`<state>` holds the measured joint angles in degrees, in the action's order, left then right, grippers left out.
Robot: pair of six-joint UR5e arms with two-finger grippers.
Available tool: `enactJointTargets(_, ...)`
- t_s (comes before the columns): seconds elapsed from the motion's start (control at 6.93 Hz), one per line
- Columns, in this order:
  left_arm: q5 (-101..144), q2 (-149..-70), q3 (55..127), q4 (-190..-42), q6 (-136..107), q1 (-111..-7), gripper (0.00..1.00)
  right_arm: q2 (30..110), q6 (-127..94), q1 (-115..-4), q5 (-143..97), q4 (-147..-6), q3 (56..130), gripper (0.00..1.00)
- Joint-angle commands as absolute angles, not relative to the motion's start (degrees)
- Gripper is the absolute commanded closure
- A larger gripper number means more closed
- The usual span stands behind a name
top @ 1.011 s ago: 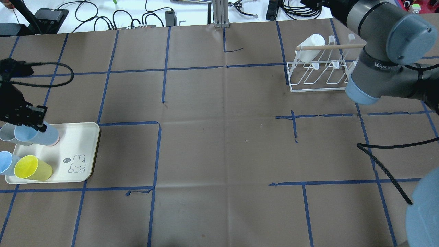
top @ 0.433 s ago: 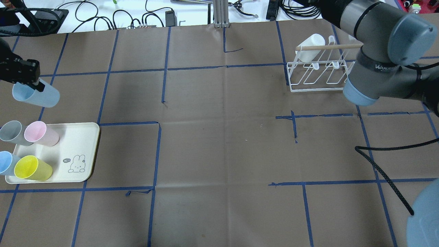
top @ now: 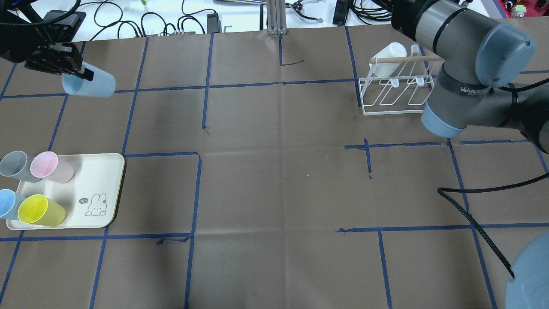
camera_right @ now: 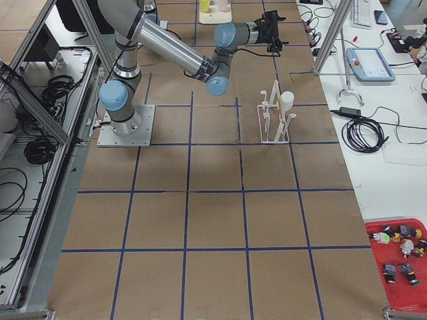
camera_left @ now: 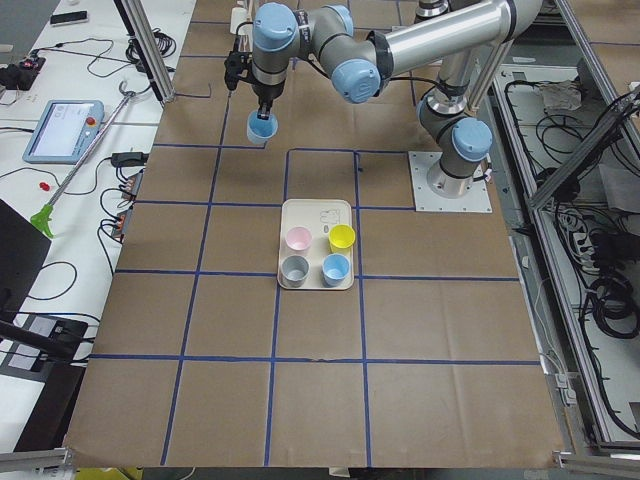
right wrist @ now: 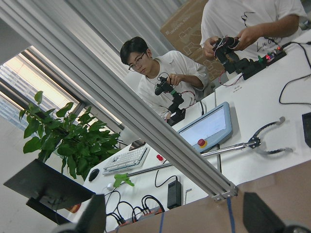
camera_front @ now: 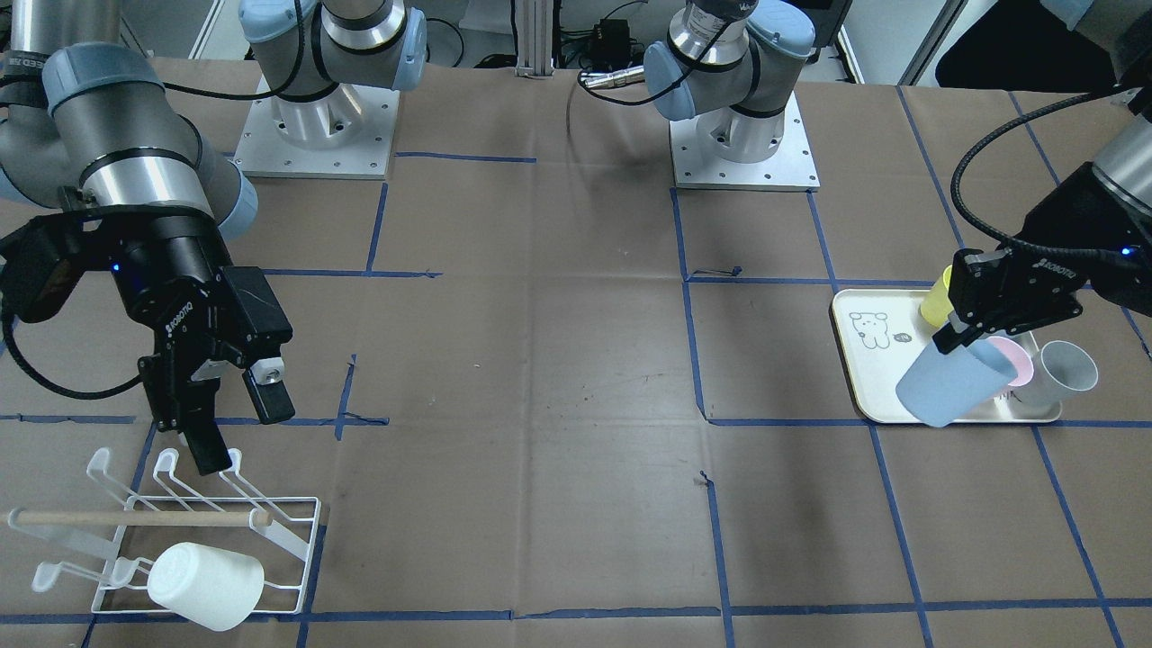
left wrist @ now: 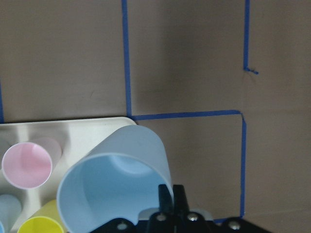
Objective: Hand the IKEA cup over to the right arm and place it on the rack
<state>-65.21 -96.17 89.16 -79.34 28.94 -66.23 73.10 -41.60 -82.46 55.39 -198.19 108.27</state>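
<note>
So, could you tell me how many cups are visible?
6. On the tray: grey cup, pink cup, blue cup, yellow cup; in the left gripper: light blue cup; on the rack: white cup.

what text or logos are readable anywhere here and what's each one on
"ROBOTIQ": side of the right arm's black two-finger hand.
"ROBOTIQ": left arm's black hand, holding the light blue plastic cup.
"hi~": speech bubble by the bunny drawing on the cream tray.
"WAN...": black band on the silver-grey right arm; rest blurred.
Print on a person's white shirt: unreadable.
</note>
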Motion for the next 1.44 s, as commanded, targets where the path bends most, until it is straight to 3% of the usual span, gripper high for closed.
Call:
enactJointTargets(0.0, -53.66, -96.68, 92.97, -66.25, 30.58, -69.33, 1.00, 73.39, -61.44, -84.36, 55.55, -203.08, 110.99, 0.01)
enactJointTargets(0.72, -31.86, -99.48, 110.63, -27.40, 30.85, -72.59, 1.00, 72.78, -92.68, -91.21, 61.68, -211.46, 114.70, 0.01)
enactJointTargets(1.3, -23.73, -107.75, 117.06, 2.93, 20.26, -75.66, 1.00, 69.54, -99.05, -93.16, 65.66, -211.99, 114.61, 0.00)
